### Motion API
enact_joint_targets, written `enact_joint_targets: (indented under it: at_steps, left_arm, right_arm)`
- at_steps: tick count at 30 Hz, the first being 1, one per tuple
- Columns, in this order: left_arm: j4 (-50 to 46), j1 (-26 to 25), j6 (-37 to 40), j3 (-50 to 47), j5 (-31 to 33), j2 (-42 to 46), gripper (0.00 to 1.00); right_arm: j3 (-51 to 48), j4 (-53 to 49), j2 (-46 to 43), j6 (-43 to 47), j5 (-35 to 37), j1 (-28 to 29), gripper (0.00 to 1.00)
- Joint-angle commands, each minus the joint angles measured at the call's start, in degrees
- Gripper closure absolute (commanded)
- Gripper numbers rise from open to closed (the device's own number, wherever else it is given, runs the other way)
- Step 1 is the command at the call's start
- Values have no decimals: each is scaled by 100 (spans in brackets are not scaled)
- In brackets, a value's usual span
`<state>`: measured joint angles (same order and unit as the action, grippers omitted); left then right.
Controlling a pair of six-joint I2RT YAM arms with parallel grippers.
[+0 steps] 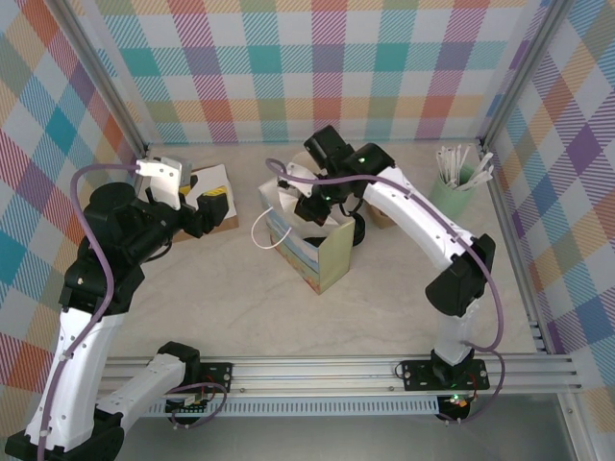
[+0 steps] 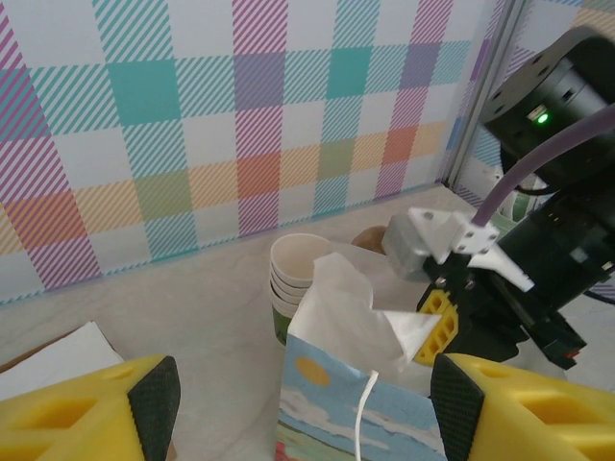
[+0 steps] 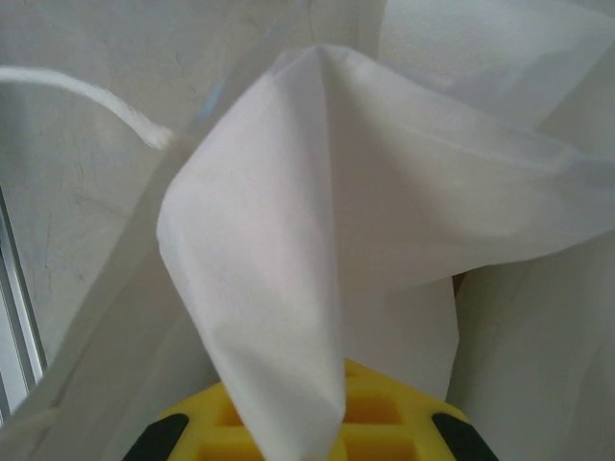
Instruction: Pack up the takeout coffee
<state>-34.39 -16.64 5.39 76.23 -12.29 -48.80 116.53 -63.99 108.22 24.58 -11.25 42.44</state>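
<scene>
Right claw [image 1: 307, 209] at the open mouth of the paper bag [image 1: 324, 257], centre of the top view; fingers drawn together. Right wrist view: yellow claw [image 3: 309, 430] at the bottom edge, with a fold of a white napkin [image 3: 279, 250] lying straight over it. Cannot tell whether the fold is pinched between the fingers or only draped on them. Left wrist view: right claw [image 2: 437, 325] at centre right, touching the white napkin at the top of the bag [image 2: 332, 317]. Bag upright on the tabletop [image 1: 240, 307], printed side toward the lower frame, white cord handle [image 1: 259, 230] looping out to its left. Left claw [image 1: 213, 213] in the upper left of the top view, over the edge of a white napkin pad [image 1: 213, 181], well apart from the bag. Its fingers stand wide apart with nothing between them; in its own view the left claw [image 2: 306, 399] frames the bag from the two lower corners. Takeout coffee: a dark round object [image 1: 357, 230] sits on the tabletop just right of the bag, partly under the right arm. Too hidden to tell whether it is the green cup or its black lid. Stack of nested cream-rimmed cups [image 2: 296, 274] behind the bag, centre of the left wrist view. Mint-green pot of white sticks [image 1: 454, 192] in the upper right of the top view, near the corner post.
</scene>
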Motion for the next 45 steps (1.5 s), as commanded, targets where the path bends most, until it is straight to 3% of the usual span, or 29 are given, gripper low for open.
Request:
enact_joint_targets:
  at_steps: [1, 19, 36, 45]
  left_arm:
    - [-24, -41, -15, -11, 15, -8, 29]
    - [-12, -41, -32, -54, -87, -86, 28]
    - [20, -41, -55, -90, -98, -92, 28]
    - [44, -41, -77, -99, -84, -95, 28]
  right_arm:
    - [-103, -265, 108, 125, 32, 57, 95]
    - [27, -721, 494, 239, 49, 177, 90]
    - [589, -981, 67, 232, 143, 177, 55]
    - [809, -1067, -114, 215, 234, 177, 42]
